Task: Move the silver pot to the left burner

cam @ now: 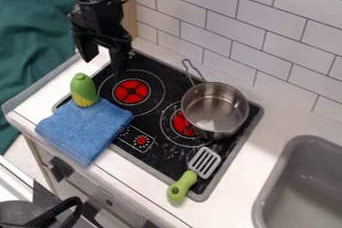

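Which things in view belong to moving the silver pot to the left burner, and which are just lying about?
Part of the job:
- pot
- left burner
- gripper

Just lying about:
- blue cloth
- green-and-yellow toy
- spatula
- green fabric

From a fixed camera high over the counter [230, 192], we look down at a steep slant, facing past the gripper [103, 67] at an angle toward the tiled wall [220, 17] that rises behind and to the right of it. We sit back a middling way, near enough for the gripper to show large at upper left, far enough to take in the stovetop [175, 86] below it and part of the sink [304, 194] well off to its lower right.
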### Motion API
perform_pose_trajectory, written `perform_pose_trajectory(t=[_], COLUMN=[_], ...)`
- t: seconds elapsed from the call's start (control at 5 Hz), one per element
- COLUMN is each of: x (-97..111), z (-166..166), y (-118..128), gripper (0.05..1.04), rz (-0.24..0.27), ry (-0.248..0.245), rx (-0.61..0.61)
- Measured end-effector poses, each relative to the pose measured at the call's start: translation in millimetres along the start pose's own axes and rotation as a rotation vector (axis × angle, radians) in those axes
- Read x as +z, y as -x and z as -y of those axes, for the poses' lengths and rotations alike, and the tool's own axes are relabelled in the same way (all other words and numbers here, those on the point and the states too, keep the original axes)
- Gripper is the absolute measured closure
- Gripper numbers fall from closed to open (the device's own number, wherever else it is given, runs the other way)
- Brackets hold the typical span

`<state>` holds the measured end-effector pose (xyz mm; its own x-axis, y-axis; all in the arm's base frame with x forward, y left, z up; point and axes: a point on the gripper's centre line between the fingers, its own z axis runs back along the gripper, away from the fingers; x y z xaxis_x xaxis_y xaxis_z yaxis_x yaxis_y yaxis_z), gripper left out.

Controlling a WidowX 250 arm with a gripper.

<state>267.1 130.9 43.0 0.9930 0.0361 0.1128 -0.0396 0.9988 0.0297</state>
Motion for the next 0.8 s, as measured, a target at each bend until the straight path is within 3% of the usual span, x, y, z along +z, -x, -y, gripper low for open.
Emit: perform_pose_trajectory(t=[0.2,0.4,0.8], x=[-8.8,-14.0,-6.4], z=[3.1,34.0,102.0], y=[6.2,10.4,17.3], gripper=[0.078,0.078,0.078], rz=[-0.031,-0.048,0.003], ry=[0.014,0.028,0.080], rx=[0.008,-0.047,-0.150])
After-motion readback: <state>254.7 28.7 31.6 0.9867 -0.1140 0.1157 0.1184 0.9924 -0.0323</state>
